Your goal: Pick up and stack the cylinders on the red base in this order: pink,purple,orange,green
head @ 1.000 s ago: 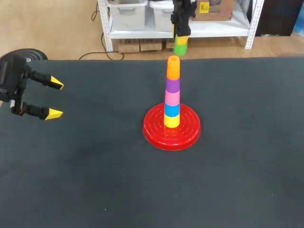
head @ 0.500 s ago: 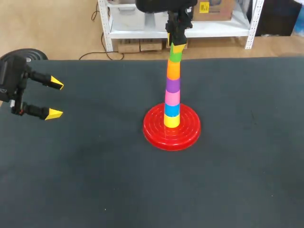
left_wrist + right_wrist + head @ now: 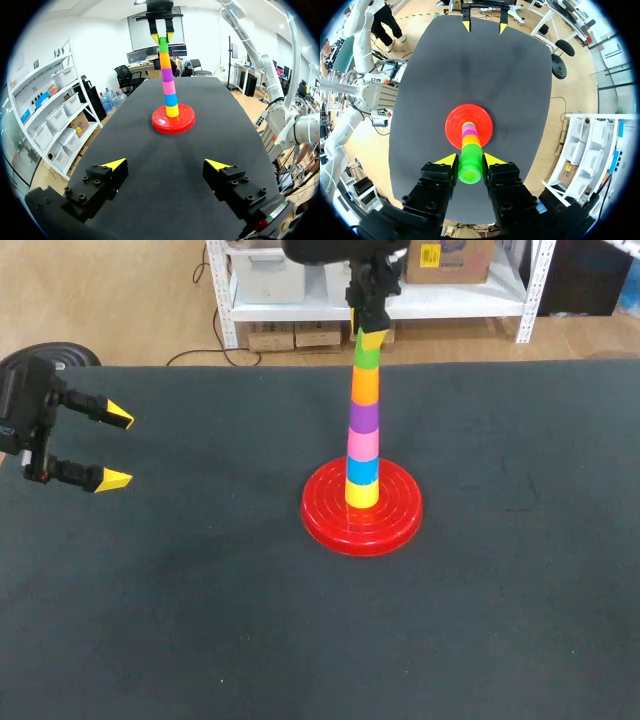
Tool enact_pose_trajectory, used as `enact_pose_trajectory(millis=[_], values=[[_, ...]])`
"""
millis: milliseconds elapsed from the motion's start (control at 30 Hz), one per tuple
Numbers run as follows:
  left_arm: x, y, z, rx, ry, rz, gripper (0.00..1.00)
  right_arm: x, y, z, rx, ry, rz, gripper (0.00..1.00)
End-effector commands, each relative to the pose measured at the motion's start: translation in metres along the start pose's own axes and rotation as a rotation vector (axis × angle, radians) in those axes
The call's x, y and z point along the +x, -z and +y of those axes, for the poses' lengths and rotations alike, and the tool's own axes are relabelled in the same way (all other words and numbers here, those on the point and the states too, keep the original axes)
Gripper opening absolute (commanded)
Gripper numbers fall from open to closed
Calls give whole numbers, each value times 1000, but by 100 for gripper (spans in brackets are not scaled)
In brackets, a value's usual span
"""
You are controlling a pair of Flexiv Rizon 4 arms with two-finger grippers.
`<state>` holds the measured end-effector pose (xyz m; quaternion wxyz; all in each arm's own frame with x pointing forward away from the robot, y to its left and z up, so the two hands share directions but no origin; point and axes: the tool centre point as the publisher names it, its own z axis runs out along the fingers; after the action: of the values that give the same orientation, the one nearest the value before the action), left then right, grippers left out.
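The red base [image 3: 362,510] [image 3: 173,125] [image 3: 454,125] carries a stack, from the bottom: yellow, blue, pink [image 3: 363,445], purple [image 3: 364,417], orange [image 3: 365,386]. The green cylinder [image 3: 367,356] [image 3: 469,169] [image 3: 163,45] sits on top of the orange one, with my right gripper [image 3: 367,337] [image 3: 470,161] shut on it from above. My left gripper [image 3: 115,448] [image 3: 165,164] hangs open and empty over the table's left side, well away from the stack.
Dark table cloth [image 3: 200,620] spreads all around the base. Nothing else lies on it.
My right gripper carried the green cylinder from behind the stack forward and down onto the orange one. The left arm has not moved.
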<state>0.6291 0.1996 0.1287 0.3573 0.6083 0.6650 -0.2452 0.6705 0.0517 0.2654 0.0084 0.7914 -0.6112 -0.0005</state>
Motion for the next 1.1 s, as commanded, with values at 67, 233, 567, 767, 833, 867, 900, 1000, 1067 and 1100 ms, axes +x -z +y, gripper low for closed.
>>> enact_pose_trajectory(millis=[67, 233, 567, 767, 833, 867, 900, 1000, 1067, 1100], values=[[1, 0, -1, -4, -3, -2, 100, -2, 0, -11, -36, 7, 8, 0], [1, 0, -1, -4, -3, -2, 100, 0, 0, -13, -78, 22, 12, 0], [1, 0, -1, -4, -3, -2, 100, 6, 1, -18, -141, 21, 23, 0], [1, 0, -1, -4, -3, -2, 100, 7, -1, -19, -170, 35, 40, 0], [1, 0, -1, -4, -3, -2, 100, 8, -2, -18, -176, 40, 44, 0], [1, 0, -1, -4, -3, -2, 100, 8, -2, -18, -178, 41, 46, 0], [1, 0, -1, -4, -3, -2, 100, 8, -3, -18, -178, 40, 48, 0], [1, 0, -1, -4, -3, -2, 100, 9, -4, -18, -186, 40, 50, 0], [1, 0, -1, -4, -3, -2, 100, 10, -5, -19, -189, 39, 51, 0], [1, 0, -1, -4, -3, -2, 100, 10, -5, -19, -189, 38, 50, 0]])
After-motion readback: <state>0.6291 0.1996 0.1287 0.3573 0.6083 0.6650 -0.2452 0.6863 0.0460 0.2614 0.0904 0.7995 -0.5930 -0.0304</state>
